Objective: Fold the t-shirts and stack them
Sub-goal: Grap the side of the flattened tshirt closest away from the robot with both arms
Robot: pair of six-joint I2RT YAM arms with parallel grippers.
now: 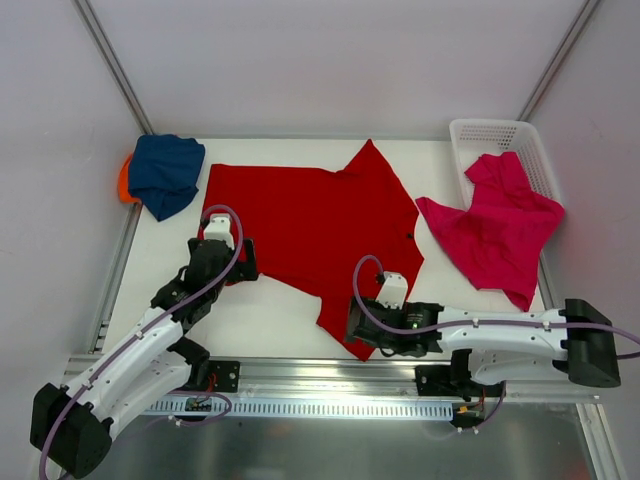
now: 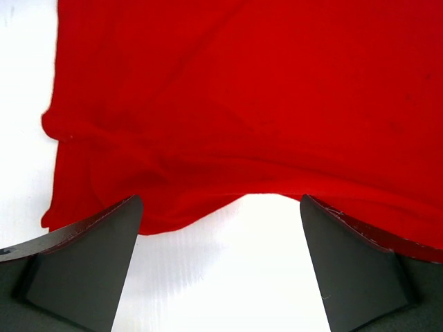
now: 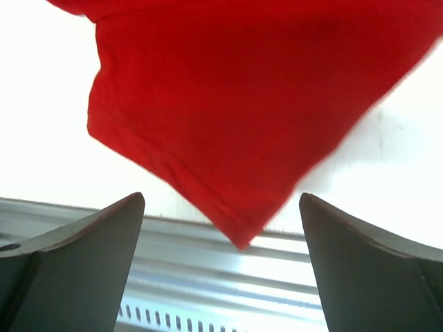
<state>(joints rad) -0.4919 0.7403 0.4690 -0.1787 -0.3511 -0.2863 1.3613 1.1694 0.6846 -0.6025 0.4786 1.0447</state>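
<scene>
Red t-shirt (image 1: pixel 310 225) lies spread and lightly rumpled across the middle of the desk (image 1: pixel 250 320), one corner reaching the near edge. At the far-left corner the navy t-shirt (image 1: pixel 165 172) is heaped on the orange t-shirt (image 1: pixel 123 180); the pink t-shirt (image 1: pixel 500 225) spills from the basket (image 1: pixel 480 130) at the far right. The left end effector (image 2: pixel 220 204) hangs low, jaws spread wide at the red hem. The right end effector (image 3: pixel 221 200) is equally wide over the near corner. Neither grips cloth.

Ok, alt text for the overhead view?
A red t-shirt lies spread on a table, the left end effector and right end effector at its near edge. A pink t-shirt drapes from a basket at right; a navy t-shirt sits back left.
</scene>
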